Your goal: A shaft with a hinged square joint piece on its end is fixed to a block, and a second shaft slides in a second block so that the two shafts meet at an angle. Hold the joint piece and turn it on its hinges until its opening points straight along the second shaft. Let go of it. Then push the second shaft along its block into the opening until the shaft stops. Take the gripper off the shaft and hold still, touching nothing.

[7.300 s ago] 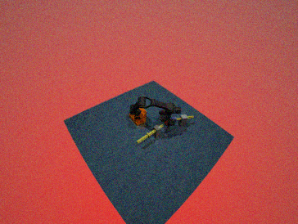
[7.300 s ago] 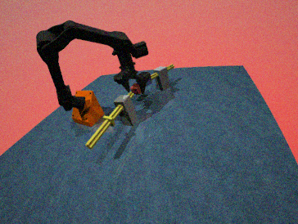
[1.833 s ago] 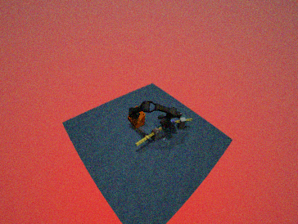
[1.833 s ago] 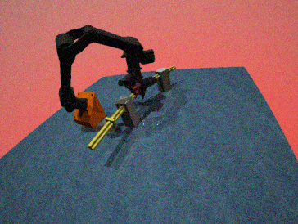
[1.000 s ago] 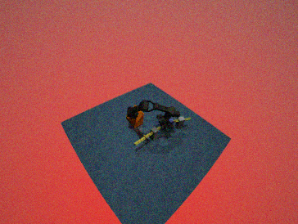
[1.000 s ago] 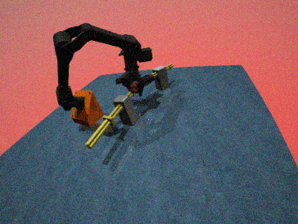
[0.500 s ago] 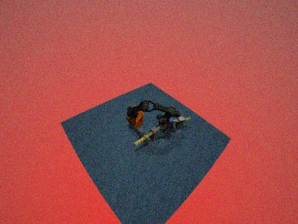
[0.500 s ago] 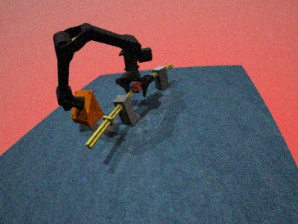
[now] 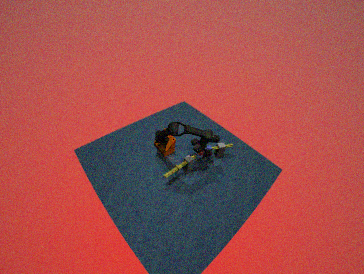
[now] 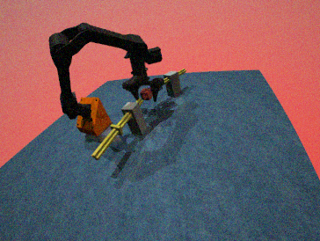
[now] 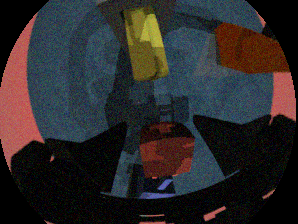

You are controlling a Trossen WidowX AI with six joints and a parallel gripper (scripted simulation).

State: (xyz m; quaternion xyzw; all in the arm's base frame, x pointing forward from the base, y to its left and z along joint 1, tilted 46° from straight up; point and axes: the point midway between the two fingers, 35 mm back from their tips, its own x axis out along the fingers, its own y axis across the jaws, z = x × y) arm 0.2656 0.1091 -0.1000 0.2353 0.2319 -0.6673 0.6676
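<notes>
The red square joint piece (image 10: 146, 93) (image 11: 166, 152) sits between the two blocks. My gripper (image 10: 145, 98) (image 11: 160, 121) is open, with its fingers apart on both sides of the joint piece and nothing clamped. The first shaft (image 10: 182, 71) is yellow and runs through the far grey block (image 10: 173, 85) (image 9: 221, 146). The second shaft (image 10: 103, 147) (image 9: 175, 171) (image 11: 146, 47) is yellow, has a collar, and passes through the near grey block (image 10: 135, 120). Its inner end lies short of the joint piece in the wrist view. The exact direction of the opening is too dark to tell.
An orange wedge-shaped body (image 10: 94, 116) (image 11: 250, 48) stands by the arm's base, to the left of the near block in the exterior view. The arm arches over from there. Everything stands on a blue mat (image 9: 170, 215) (image 10: 211, 176), with dark shadows beside the blocks.
</notes>
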